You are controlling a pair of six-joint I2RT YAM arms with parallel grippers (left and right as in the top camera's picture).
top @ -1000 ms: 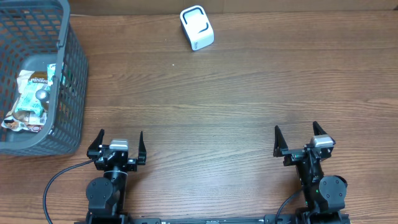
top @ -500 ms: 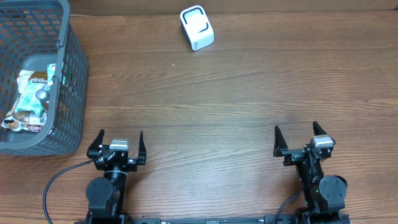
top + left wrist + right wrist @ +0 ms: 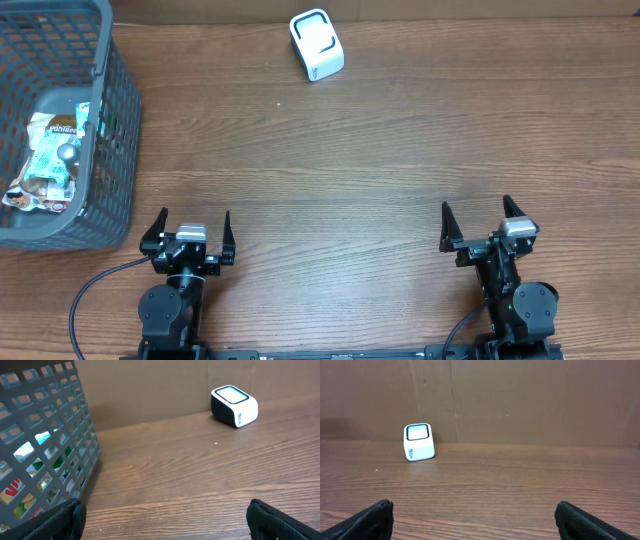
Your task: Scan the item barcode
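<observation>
Snack packets (image 3: 48, 160) in grey basket (image 3: 122, 110), scanner (image 3: 317, 45) on wooden table (image 3: 400, 150), cardboard wall (image 3: 520, 400)

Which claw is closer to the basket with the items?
The left claw: it sits close to the near corner of the grey basket. The right claw is across the table, far from it. Both are open and empty.

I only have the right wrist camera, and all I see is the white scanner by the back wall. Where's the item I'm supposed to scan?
Observer: In a grey basket at the left end of the table; food packets lie inside.
Operator: Is the left gripper on it?
Observer: No. The left gripper is open and empty at the near edge, apart from the basket.
Operator: Where's the scanner from above?
Observer: The scanner stands at the far edge, roughly midway between the left gripper and the right gripper.
</observation>
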